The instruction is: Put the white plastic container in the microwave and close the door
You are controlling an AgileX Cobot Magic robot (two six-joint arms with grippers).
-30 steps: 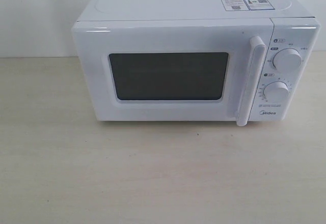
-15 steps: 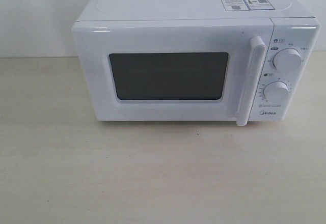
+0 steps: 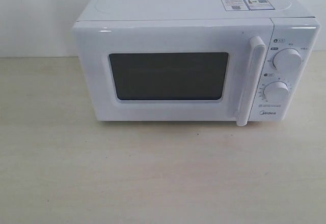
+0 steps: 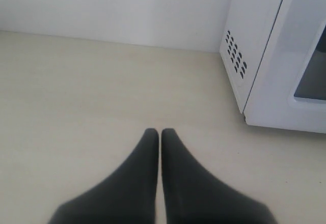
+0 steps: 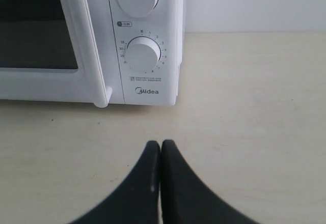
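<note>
The white Midea microwave (image 3: 193, 10) stands at the back of a pale wooden table. Its door (image 3: 168, 107) with the dark mesh window is closed, the vertical bar handle (image 3: 251, 81) at its right. Two round dials (image 3: 287, 60) sit on the control panel. The white plastic container is out of view in every frame. My left gripper (image 4: 160, 132) hovers over bare table off the microwave's (image 4: 265, 56) vented side, shut with nothing held. My right gripper (image 5: 161, 144) is shut and empty, in front of the microwave's (image 5: 145, 92) dial panel. Neither gripper shows in the exterior view.
A white wall (image 3: 35, 15) runs behind the table (image 3: 153, 178). Pale tabletop (image 5: 254, 107) stretches to the right of the microwave, and more of it (image 4: 76, 91) lies off the vented side.
</note>
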